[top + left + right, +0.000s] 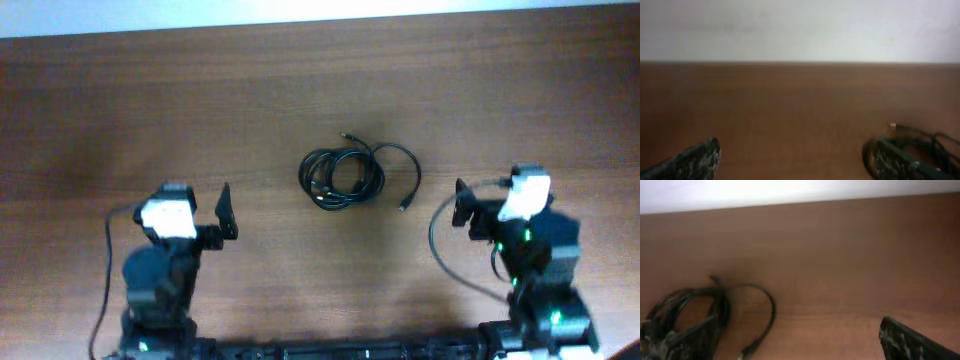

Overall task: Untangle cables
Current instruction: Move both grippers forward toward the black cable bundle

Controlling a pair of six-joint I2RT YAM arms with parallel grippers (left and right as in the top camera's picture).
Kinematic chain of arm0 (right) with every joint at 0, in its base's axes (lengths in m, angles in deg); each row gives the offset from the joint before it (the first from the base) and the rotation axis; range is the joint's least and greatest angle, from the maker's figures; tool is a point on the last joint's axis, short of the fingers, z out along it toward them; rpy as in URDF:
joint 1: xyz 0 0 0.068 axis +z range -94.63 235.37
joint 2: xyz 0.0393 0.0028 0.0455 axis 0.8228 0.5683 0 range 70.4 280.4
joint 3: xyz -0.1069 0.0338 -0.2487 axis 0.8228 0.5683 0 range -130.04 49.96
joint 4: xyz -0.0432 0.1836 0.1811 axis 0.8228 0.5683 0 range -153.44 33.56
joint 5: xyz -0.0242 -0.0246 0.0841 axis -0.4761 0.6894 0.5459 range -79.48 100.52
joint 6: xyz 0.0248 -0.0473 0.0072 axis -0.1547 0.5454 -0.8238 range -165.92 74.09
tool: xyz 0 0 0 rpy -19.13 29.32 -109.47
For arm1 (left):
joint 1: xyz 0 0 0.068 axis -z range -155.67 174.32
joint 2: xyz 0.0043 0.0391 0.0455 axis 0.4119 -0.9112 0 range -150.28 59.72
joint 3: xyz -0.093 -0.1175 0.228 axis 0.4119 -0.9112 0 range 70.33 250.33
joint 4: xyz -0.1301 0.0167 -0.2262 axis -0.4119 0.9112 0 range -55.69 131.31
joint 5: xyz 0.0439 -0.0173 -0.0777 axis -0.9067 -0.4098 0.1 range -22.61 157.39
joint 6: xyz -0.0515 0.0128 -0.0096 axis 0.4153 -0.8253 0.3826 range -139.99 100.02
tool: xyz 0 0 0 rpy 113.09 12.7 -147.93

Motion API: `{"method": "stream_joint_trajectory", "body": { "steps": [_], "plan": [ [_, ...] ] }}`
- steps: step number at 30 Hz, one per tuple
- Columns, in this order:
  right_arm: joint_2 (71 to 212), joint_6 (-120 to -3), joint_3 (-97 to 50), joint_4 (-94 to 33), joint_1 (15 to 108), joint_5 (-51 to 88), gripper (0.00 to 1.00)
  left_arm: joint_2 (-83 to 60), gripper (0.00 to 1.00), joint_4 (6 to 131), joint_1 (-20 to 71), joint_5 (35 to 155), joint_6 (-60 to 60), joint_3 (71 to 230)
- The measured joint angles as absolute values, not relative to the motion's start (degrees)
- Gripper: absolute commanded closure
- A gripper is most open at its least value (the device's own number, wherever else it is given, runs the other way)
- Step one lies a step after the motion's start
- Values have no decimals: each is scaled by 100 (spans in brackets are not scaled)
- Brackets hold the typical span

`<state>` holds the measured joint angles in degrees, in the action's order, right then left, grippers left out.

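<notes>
Left pincer [795, 156]: spread wide and holding nothing, with one finger low at each side of the left wrist view.
Right pincer [790, 340]: only one finger [912, 341] shows clearly, far off to the side, so I judge it spread. It holds nothing.
Cables [345, 178]: a tight black coil lying on the table [150, 90] between the two arms, apart from both. One loose tail arcs out toward the right arm and ends in a small plug [403, 207].
Stage: probably the very start, since no cord has been touched.
Risk, grip: pinching into the coil could catch several strands at once, and pulling would then tighten the knot.
Risk, slip: the thin cord may slide out from between the fingers.
Risk, drag: with one arm pulling alone, the whole bundle could skid along instead of loosening.
</notes>
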<state>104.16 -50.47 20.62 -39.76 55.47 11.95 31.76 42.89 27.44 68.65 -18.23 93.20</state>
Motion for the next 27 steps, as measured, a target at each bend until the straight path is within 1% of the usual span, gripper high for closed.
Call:
{"method": "stream_joint_trajectory", "body": {
  "steps": [2, 4, 7, 11, 15, 19, 20, 21, 24, 25, 27],
  "plan": [
    [11554, -5047, 1144, -3275, 5547, 1208, 2, 2135, 1, 4927, 2744, 6865, -1820, 10328],
    [12383, -5045, 418, -2704, 5547, 1224, 2, 1462, 1, 5338, 2744, 6867, -1825, 11027],
    [13318, -5045, -238, -2466, 5547, 1292, 2, 83, 1, 6453, 2744, 6865, -1823, 12570],
    [13600, -5045, -251, -2337, 5547, 1311, 2, -461, 1, 6877, 2744, 6865, -1823, 12896],
    [13598, -5043, -255, -2313, 5547, 1340, 2, -628, 1, 6754, 2744, 6869, -1823, 12896],
    [13598, -5047, -257, -2370, 5547, 1449, 2, -927, 1, 6234, 2744, 7142, -1823, 12907],
    [13598, -5049, -262, -2379, 5547, 1493, 1, -1049, 5, 6044, 2746, 7234, -1823, 12907],
    [13598, -5045, -266, -2374, 5547, 1517, 2, -1237, 6, 5865, 2757, 7343, -1799, 12907],
    [13587, -5045, -275, -2177, 5547, 1643, 2, -1703, 4, 5229, 2943, 7557, -1709, 12909],
    [13583, -5049, -275, -2188, 5547, 1663, 2, -1841, 1, 5135, 3063, 7595, -1691, 12911],
    [13550, -5045, -277, -2328, 5547, 1707, 2, -2138, 2, 5097, 3349, 7649, -1676, 12916]
  ]
}}
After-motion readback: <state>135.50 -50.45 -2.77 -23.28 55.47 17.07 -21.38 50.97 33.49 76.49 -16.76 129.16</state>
